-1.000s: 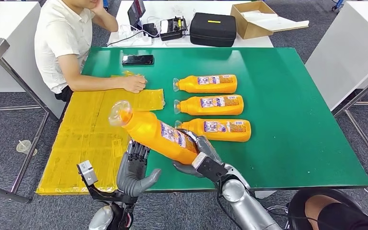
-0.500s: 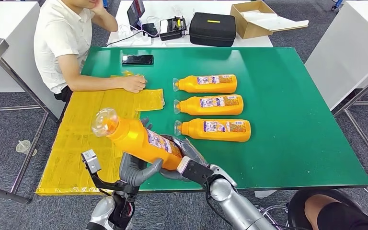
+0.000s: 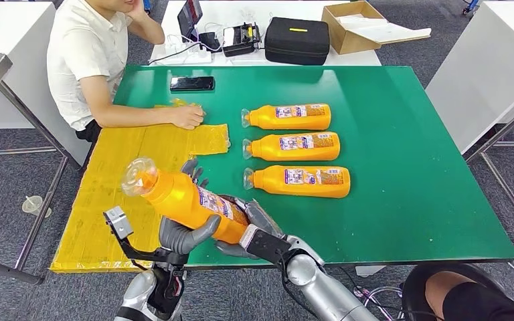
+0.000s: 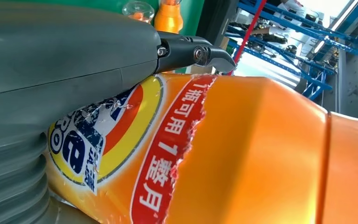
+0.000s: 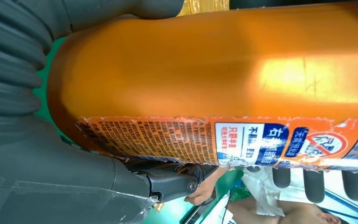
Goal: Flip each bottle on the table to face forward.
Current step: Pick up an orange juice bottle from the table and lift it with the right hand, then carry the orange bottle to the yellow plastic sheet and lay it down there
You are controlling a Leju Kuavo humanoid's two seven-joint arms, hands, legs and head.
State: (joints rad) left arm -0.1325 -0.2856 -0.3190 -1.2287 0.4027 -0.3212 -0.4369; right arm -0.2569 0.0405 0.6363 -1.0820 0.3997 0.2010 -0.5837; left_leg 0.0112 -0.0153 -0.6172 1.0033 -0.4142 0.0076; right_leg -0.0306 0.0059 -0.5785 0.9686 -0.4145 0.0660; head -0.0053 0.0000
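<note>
Above the table edge, both hands' fingers [image 3: 189, 168] hold the bottle [image 3: 186, 200], labelled "1瓶可用1整月".

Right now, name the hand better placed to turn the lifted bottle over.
Probably the left hand: it cradles the lifted bottle mid-body, fingers wrapping behind. The right hand only grips its base.

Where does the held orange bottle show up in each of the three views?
Head view: held orange bottle low and left of centre, clear cap toward the yellow sheet.
Left wrist view: its front label, close up.
Right wrist view: its back label and plain side.
Shared landmark: green table.
</note>
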